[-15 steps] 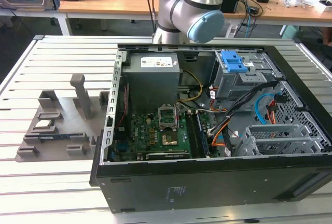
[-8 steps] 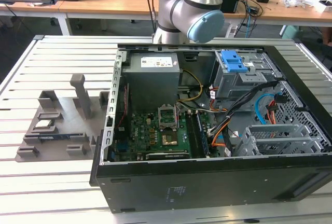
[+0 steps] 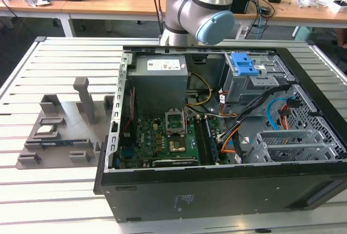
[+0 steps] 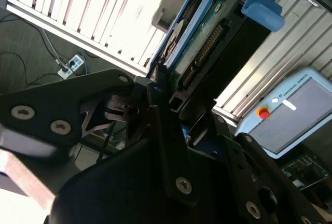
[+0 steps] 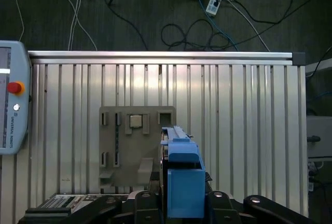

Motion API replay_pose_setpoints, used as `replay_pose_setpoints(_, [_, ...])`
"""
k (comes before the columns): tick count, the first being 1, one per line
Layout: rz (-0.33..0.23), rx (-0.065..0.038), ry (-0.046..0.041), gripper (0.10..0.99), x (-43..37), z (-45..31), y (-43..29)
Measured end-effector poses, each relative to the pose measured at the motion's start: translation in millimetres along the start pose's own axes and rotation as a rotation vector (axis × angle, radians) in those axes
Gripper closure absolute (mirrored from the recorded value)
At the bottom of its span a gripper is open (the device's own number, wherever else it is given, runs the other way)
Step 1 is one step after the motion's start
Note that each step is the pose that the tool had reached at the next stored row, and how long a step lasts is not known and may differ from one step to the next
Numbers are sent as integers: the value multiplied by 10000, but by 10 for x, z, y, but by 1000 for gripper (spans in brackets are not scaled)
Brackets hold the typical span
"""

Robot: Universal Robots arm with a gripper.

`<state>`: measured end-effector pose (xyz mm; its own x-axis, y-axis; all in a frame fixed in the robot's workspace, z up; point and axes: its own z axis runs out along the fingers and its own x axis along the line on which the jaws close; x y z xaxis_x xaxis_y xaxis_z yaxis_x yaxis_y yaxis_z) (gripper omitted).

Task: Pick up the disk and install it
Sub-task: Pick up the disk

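Bright even light, soft shadows, some glare

One disk (image 4: pixel 205 47), one computer case (image 3: pixel 217 193), one grey fixture (image 3: pixel 59 132), one pendant (image 5: pixel 10 105).

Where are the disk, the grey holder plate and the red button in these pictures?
disk (image 4: pixel 205 37), second wrist view, on its green circuit-board face.
grey holder plate (image 5: pixel 132 149), first wrist view, on a bare patch of its top.
red button (image 5: pixel 15 87), first wrist view, on the button's middle.
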<state>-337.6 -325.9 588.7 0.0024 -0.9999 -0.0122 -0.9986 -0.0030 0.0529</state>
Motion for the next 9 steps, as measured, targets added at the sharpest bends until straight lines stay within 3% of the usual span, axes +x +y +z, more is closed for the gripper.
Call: replay_pose_setpoints(9, [-1,1,-13,722,0,0,0])
